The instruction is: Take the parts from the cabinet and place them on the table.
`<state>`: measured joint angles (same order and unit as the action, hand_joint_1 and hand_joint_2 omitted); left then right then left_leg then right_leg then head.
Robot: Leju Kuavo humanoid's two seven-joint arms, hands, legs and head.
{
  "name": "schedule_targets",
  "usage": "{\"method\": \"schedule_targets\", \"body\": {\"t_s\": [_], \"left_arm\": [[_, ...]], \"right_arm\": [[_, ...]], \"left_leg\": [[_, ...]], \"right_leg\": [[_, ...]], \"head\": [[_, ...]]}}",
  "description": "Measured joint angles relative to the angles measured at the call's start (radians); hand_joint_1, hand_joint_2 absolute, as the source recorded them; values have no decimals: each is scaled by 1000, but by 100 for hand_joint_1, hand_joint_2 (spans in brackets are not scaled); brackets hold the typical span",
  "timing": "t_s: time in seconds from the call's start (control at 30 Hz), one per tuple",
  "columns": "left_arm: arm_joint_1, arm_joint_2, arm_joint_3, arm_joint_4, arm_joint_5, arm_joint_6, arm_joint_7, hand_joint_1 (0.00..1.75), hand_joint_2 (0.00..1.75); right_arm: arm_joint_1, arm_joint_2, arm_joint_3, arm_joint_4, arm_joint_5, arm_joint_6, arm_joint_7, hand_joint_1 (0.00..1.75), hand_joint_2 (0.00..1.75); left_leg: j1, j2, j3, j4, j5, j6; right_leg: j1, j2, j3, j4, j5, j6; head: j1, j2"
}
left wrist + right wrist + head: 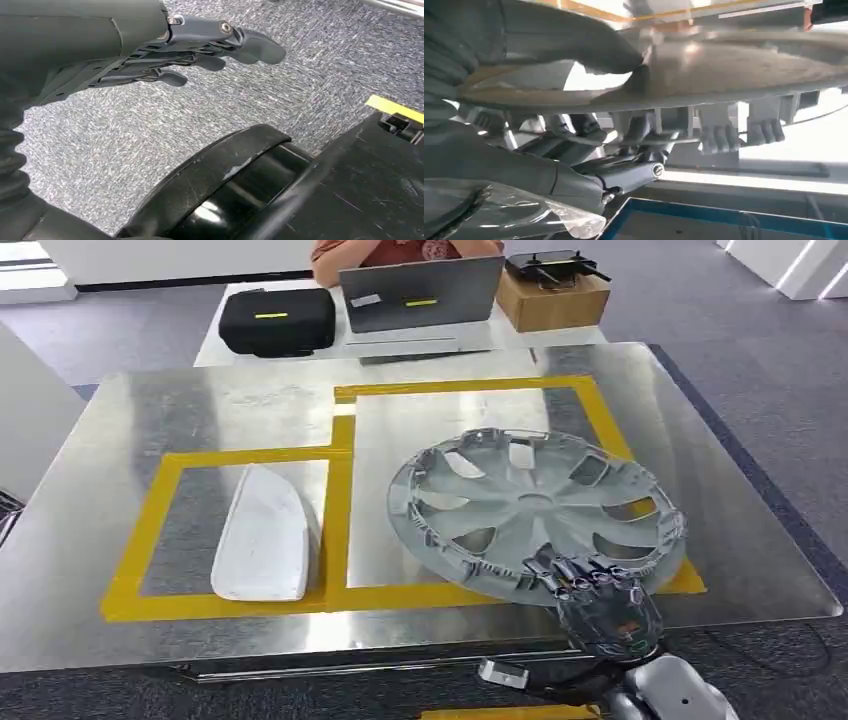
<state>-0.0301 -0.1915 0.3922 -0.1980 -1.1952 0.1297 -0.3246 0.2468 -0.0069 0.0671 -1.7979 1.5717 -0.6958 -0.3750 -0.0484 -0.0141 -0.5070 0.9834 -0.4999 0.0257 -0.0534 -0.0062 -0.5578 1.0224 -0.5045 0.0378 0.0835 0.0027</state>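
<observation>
A silver wheel cover lies tilted over the right yellow-taped box of the metal table. My right hand grips its near rim, thumb on one face and fingers over the top. The right wrist view shows the wheel cover close up, with the thumb pressed on its surface and the fingers hooked over the rim. A white curved part rests inside the left taped box. My left hand hangs over grey carpet, fingers stretched out, holding nothing.
A person sits at a white desk behind the table with a laptop, a black case and a cardboard box. Grey carpet surrounds the table. A white cabinet side stands at the left.
</observation>
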Motion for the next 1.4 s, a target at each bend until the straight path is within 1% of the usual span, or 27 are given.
{"method": "schedule_targets", "body": {"t_s": [0.23,0.27,0.4,0.5,0.73,0.77,0.8,0.83,0.87,0.9,0.93,0.97,1.0,1.03,1.07,1.1,1.13,1.17,1.2,1.23,1.27,1.3,1.33,1.37,1.4], "left_arm": [[-2,0,0,0,1,-4,4,0,175],[-2,0,0,0,2,-4,5,0,0],[-2,2,0,0,4,-2,6,0,0],[-1,2,0,0,2,-1,6,0,0],[-1,2,0,0,2,-2,6,0,0],[-2,3,0,0,2,-2,6,0,0],[-1,5,0,0,2,-3,9,0,0],[-1,5,0,0,2,-3,12,0,0],[-2,4,0,0,2,-3,15,0,0],[-3,4,0,0,2,-4,18,0,0],[-2,4,0,0,2,-6,18,0,0],[-2,4,0,0,2,-7,19,0,0],[-2,4,0,0,2,-8,19,0,0],[-2,4,0,0,2,-8,19,0,0],[-2,4,0,0,2,-9,20,0,0],[-2,4,0,0,2,-10,20,0,0],[-3,4,0,0,2,-11,20,0,0],[-4,5,0,0,2,-12,20,0,0],[-4,5,0,0,2,-14,20,0,0],[-6,15,0,-2,2,-16,20,0,0],[-5,11,0,-3,2,-18,20,0,0],[-4,12,0,-3,2,-17,20,0,0],[-4,13,0,-3,3,-17,20,0,0],[-4,13,0,-3,3,-17,20,0,0],[-4,13,0,-3,3,-17,20,0,0]], "right_arm": [[1,-18,27,9,1,0,62,0,0],[1,-21,32,10,1,0,74,0,0],[5,-35,53,10,1,0,115,0,0],[7,-45,64,10,1,0,130,0,0],[11,-56,74,10,1,0,135,0,0],[12,-56,74,10,1,0,133,0,0],[12,-56,75,10,1,0,132,0,0],[13,-57,75,10,0,0,131,0,0],[12,-57,75,8,0,-1,130,0,0],[14,-59,75,8,0,-1,129,0,0],[14,-61,75,8,0,-1,129,0,0],[13,-61,75,8,0,-1,129,0,0],[15,-61,75,8,0,-1,129,0,0],[18,-61,76,8,0,-1,128,0,0],[19,-61,76,8,0,-1,127,0,0],[19,-62,76,9,0,-1,126,0,0],[19,-62,76,9,0,-1,126,0,0],[18,-62,76,9,0,-1,126,0,0],[16,-62,76,9,0,-1,125,0,0],[16,-61,76,11,0,-1,124,0,0],[16,-61,76,8,-1,-2,124,0,0],[18,-62,76,8,0,-2,123,0,0],[19,-63,76,8,0,-2,122,0,0],[18,-63,76,8,0,-2,122,0,0],[16,-63,76,8,0,-2,122,0,0]], "left_leg": [[0,0,0,0,0,0],[0,0,0,0,0,0],[0,0,0,1,0,0],[0,0,0,1,0,0],[0,0,0,1,0,1],[-3,0,-3,9,-5,5],[-6,-1,-3,10,0,17],[-6,0,-2,8,5,23],[2,2,6,-19,23,34],[11,13,13,-41,36,28],[15,13,11,-48,43,35],[18,13,6,-48,45,34],[19,14,4,-47,46,32],[19,15,1,-47,48,29],[19,15,-2,-45,50,26],[21,15,-4,-42,51,24],[25,15,-9,-34,50,20],[31,14,-14,-24,48,14],[36,14,-21,-9,43,6],[14,9,-26,2,39,-8],[17,4,-28,10,37,-7],[15,4,-27,7,40,-8],[17,4,-27,5,44,-11],[18,4,-28,8,45,-14],[19,3,-31,15,31,-16]], "right_leg": [[0,0,1,0,-1,1],[0,0,1,0,-1,1],[0,0,1,0,-1,1],[0,0,1,0,-1,1],[0,0,1,0,-1,1],[-7,1,2,-7,4,6],[-7,0,3,-7,11,16],[-8,1,4,-14,15,19],[-1,2,6,-20,17,24],[-3,1,-2,-16,4,23],[-1,2,-14,18,-31,22],[-1,2,-42,93,-75,26],[-2,2,-73,171,-111,30],[-3,2,-99,242,-137,35],[-4,2,-104,261,-135,39],[-5,1,-85,236,-112,44],[-8,0,-44,165,-71,47],[-11,-3,8,72,-30,53],[-15,-7,49,-8,-23,62],[-7,-6,50,-12,-43,59],[-10,6,46,-10,-34,29],[-11,4,43,-5,-36,22],[-6,5,41,0,-35,13],[-7,4,36,-1,-29,5],[-7,1,31,-2,-22,-6]], "head": [[0,0],[0,0],[-1,0],[0,0],[0,0],[0,0],[-2,0],[-3,0],[-3,0],[-2,0],[0,0],[2,0],[2,0],[0,0],[2,0],[0,0],[0,0],[1,0],[2,0],[4,0],[5,0],[-7,0],[-10,0],[-10,0],[-13,0]]}}
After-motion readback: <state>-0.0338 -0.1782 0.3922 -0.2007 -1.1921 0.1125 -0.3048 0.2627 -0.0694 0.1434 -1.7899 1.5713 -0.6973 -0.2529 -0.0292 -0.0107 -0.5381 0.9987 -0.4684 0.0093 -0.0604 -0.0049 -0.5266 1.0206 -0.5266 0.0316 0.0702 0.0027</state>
